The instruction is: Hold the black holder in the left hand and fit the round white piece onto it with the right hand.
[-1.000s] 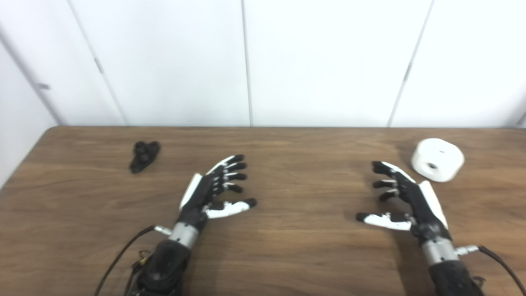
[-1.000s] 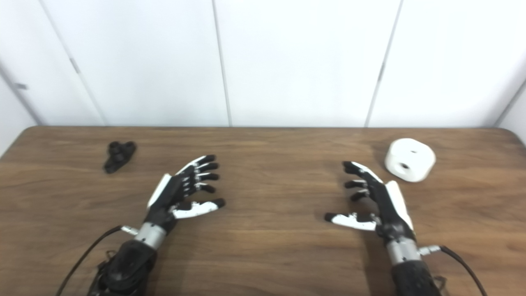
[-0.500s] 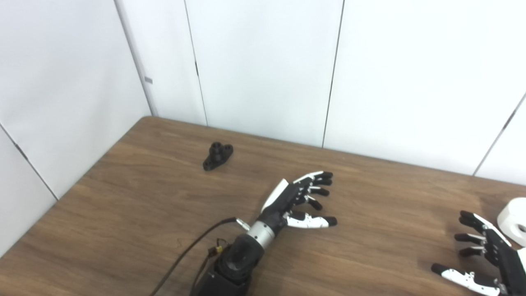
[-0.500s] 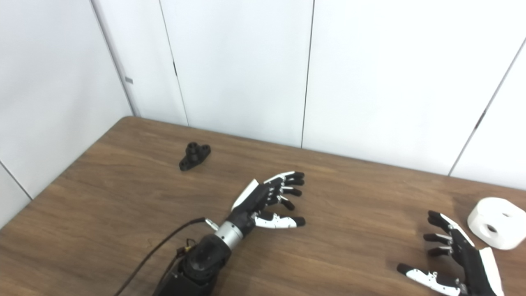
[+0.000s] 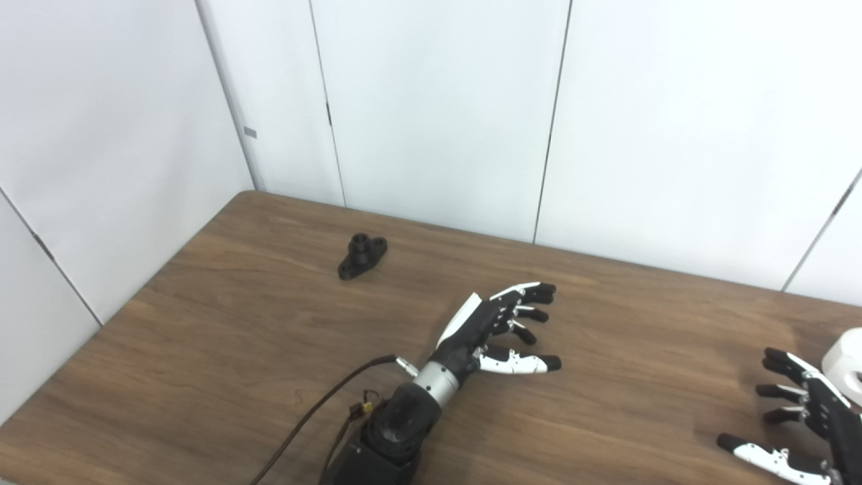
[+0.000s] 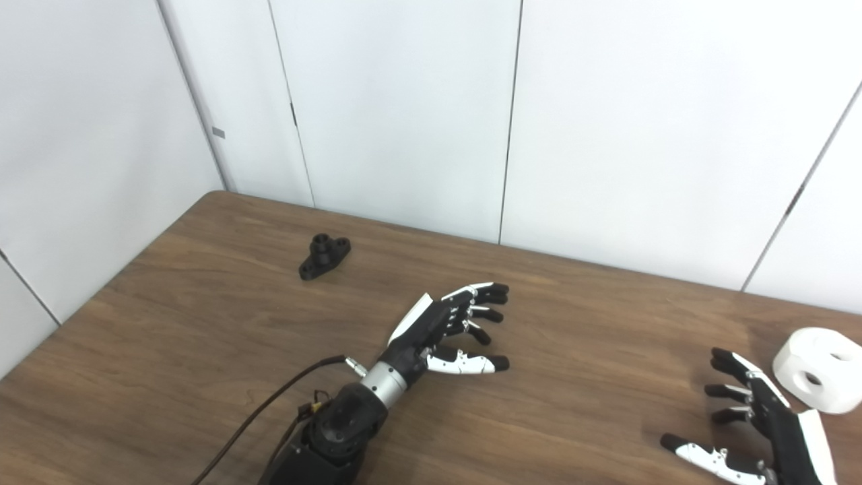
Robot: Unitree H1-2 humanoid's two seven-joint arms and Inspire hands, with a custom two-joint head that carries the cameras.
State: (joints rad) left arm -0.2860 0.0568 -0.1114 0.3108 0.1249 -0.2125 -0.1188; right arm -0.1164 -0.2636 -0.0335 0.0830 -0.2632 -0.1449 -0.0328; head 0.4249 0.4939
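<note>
The small black holder [image 5: 361, 256] lies on the brown table [image 5: 269, 350] at the far left; it also shows in the right eye view [image 6: 324, 256]. My left hand [image 5: 498, 327] is open and empty over the middle of the table, well to the right of the holder. The round white piece [image 6: 817, 369] with a hole in its side sits at the right edge, partly cut off in the left eye view [image 5: 847, 357]. My right hand [image 6: 757, 424] is open and empty just left of it, not touching it.
White wall panels [image 5: 438, 108] stand behind the table and along its left side. A black cable [image 5: 316, 417] runs from my left wrist to the bottom edge. The table's left edge [image 5: 101, 323] runs diagonally.
The camera swung left about a second ago and has shifted slightly since. Both hands stay open and about where they were; the holder and the white piece lie unmoved.
</note>
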